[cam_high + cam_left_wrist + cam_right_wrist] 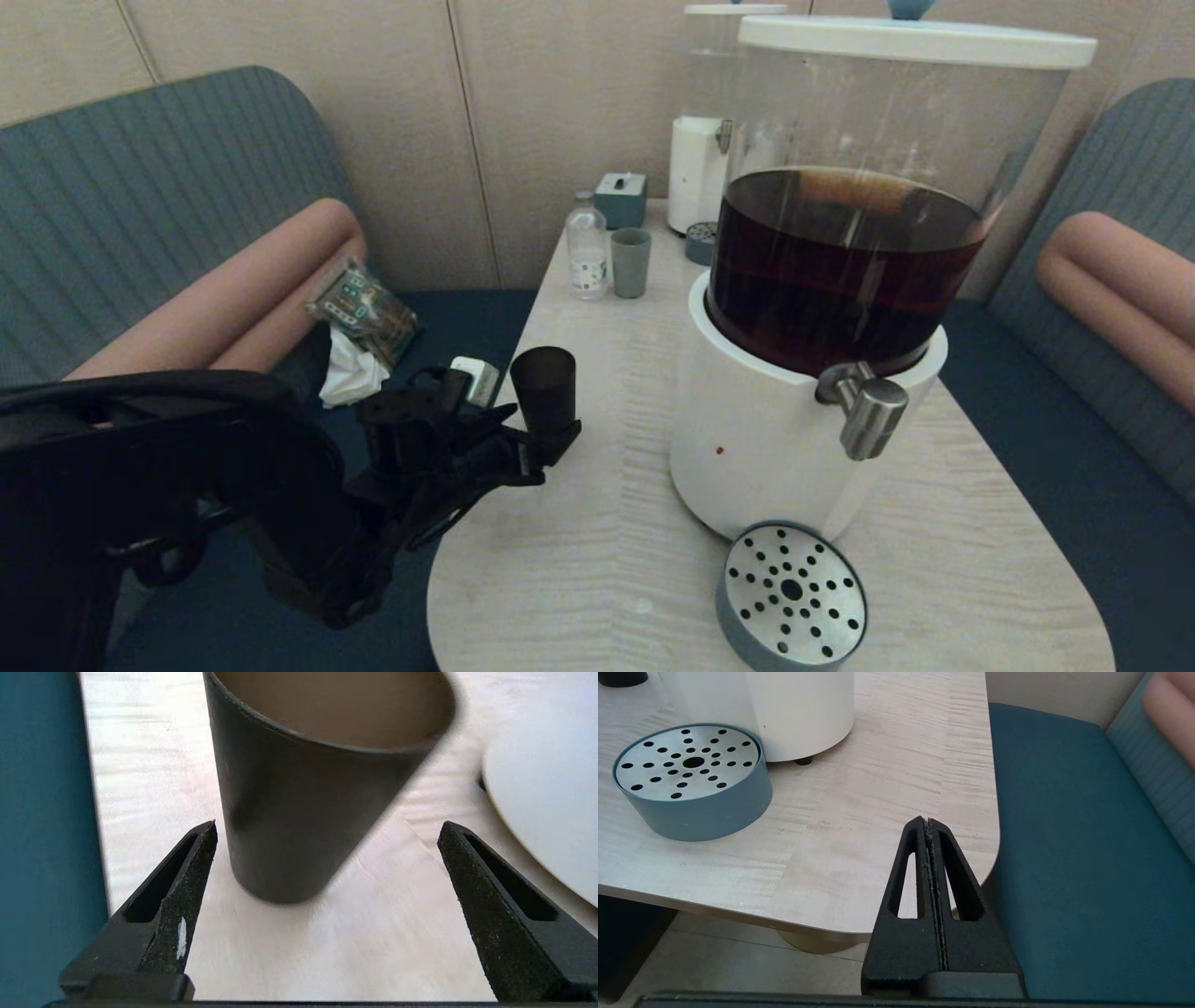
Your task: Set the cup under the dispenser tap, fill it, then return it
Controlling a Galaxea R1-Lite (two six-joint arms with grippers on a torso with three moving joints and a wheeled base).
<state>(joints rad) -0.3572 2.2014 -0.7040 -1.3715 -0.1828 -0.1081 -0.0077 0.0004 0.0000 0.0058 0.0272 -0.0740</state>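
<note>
The matte black, tapered plastic cup point(299, 812) stands upright near the left edge of the pale wood-grain desk point(597, 523), well left of the brushed-steel cylindrical dispenser tap point(873, 406). The left claw point(327, 830) gapes wide just beside it, fingers clear. The right claw point(928, 826), pressed closed, hangs off the desk's near right corner.

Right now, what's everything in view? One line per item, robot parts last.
cup: 1, matte black, table's left edge, upright, ungripped
big dispenser: 1, white base, dark brown liquid, table centre
dispenser tap: 1, steel, on its front
drip tray: 1, blue-grey, perforated top, under tap
small dispenser: 1, white, far end
grey-green cup: 1, beside clear bottle
table: 1, pale wood
left gripper: fingers open around cup
right gripper: fingers shut, near table's corner
</note>
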